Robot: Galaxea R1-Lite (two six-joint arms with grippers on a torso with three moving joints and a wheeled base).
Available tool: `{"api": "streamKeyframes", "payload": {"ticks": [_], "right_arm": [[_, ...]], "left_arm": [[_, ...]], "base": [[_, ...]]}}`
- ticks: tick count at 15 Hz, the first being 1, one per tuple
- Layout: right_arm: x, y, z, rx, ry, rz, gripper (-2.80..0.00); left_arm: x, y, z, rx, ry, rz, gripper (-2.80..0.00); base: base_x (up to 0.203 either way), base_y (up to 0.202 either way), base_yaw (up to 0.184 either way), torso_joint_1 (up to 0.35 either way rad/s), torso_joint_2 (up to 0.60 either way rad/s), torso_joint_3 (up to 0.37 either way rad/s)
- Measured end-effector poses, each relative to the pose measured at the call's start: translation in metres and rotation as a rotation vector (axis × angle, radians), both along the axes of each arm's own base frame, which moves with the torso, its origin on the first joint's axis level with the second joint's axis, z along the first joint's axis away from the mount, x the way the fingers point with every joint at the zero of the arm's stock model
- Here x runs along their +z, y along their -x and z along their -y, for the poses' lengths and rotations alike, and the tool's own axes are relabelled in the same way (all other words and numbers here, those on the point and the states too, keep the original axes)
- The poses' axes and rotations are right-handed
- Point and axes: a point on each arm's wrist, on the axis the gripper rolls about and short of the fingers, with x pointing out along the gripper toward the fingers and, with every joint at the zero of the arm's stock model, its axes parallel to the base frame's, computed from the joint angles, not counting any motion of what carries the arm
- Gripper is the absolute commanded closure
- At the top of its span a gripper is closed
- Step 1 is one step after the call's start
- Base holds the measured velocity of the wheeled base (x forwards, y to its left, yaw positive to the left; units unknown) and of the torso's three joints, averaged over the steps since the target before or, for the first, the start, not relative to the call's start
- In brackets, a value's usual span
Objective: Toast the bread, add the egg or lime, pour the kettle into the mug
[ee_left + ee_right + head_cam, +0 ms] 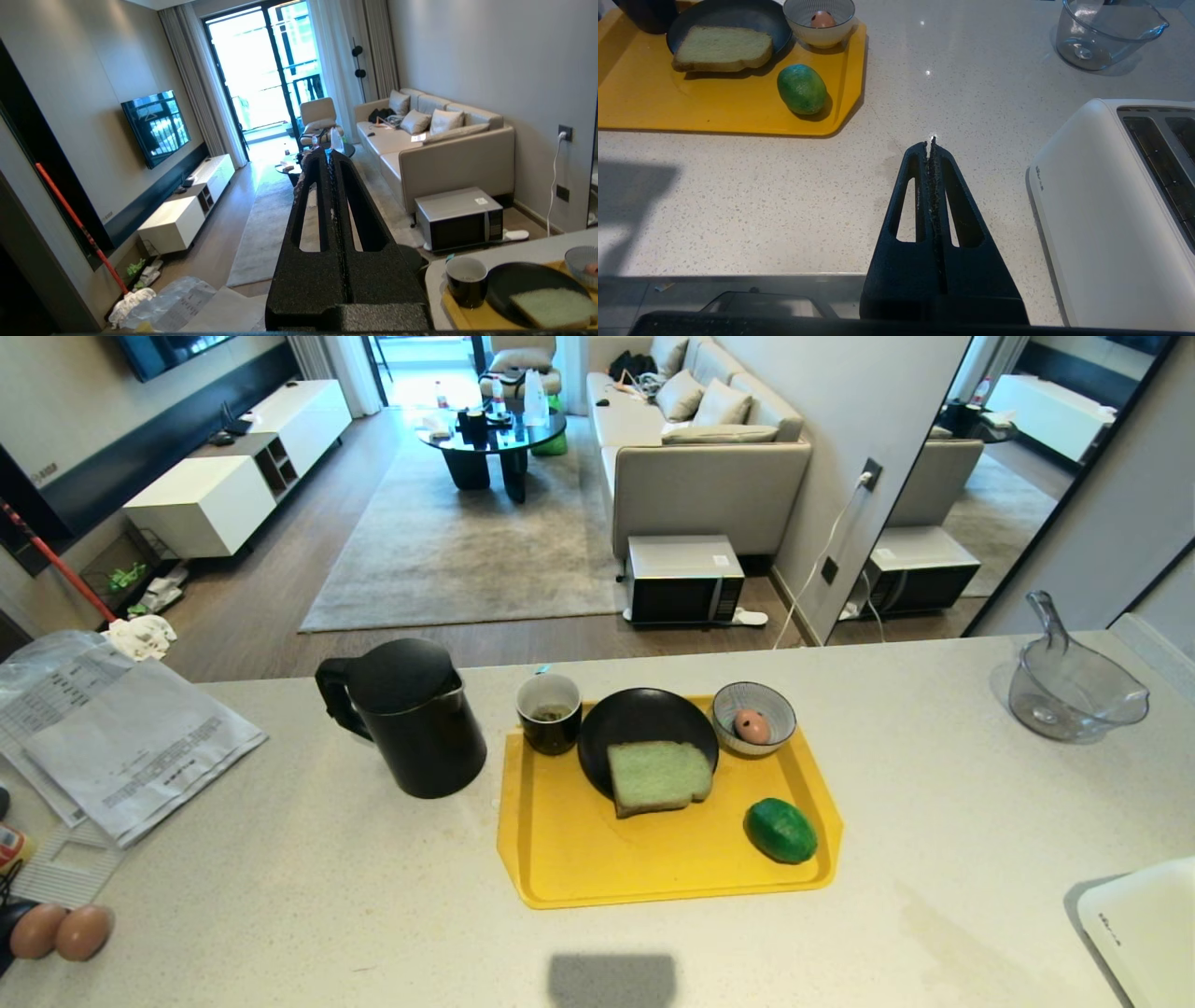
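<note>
Pointing out over the living room, the left gripper (331, 156) has its fingers pressed together and holds nothing; it is raised at the left end of the counter (280, 859). The right gripper (932, 142) also has its fingers pressed together and empty, and it is held well above the bare counter between the tray (714, 112) and the white toaster (1111, 210).

On the yellow tray, the bread (658, 777) lies partly on a black plate (644, 723), with its near edge hanging over the plate rim onto the tray. The mug (550, 711) stands at the far left corner of the tray, just beside the plate. A patterned bowl (754, 717) with an egg (752, 726) inside stands at the far right corner. The lime (780, 831) lies on the tray near its right edge, in front of the bowl. The kettle (411, 717) stands on the counter just left of the tray, its handle turned to the left.

Papers (121, 737) lie at the left side of the counter, two eggs (61, 931) at its near left corner, and a clear jug (1069, 686) at the far right.
</note>
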Motion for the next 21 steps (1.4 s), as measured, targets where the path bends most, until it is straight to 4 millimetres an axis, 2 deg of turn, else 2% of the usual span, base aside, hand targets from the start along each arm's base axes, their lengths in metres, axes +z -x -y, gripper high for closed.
{"api": "streamKeyframes", "payload": {"ticks": [3,6,9,14,18,21], "right_arm": [[0.000,0.000,0.000,0.000,0.000,0.000,0.00],[0.000,0.000,0.000,-0.001,0.000,0.000,0.00],[0.000,0.000,0.000,0.000,0.000,0.000,0.00],[0.000,0.000,0.000,0.000,-0.001,0.000,0.00],[0.000,0.000,0.000,0.000,0.000,0.000,0.00],[0.000,0.000,0.000,0.000,0.000,0.000,0.00]], "left_arm": [[-0.031,-0.007,-0.001,0.027,-0.033,-0.041,0.00],[-0.057,-0.024,-0.003,0.080,-0.064,-0.093,0.00],[-0.082,-0.059,-0.003,0.082,-0.068,-0.201,0.00],[-0.140,-0.124,-0.003,0.062,-0.062,-0.327,0.00],[-0.179,-0.151,-0.003,0.035,-0.064,-0.338,0.00],[-0.199,-0.159,-0.002,-0.020,-0.036,-0.410,0.00]], "base": [[0.000,0.000,0.000,0.000,0.00,0.000],[0.000,0.000,0.000,0.000,0.00,0.000],[0.000,0.000,0.000,0.000,0.00,0.000],[0.000,0.000,0.000,0.000,0.00,0.000],[0.000,0.000,0.000,0.000,0.00,0.000],[0.000,0.000,0.000,0.000,0.00,0.000]]}}
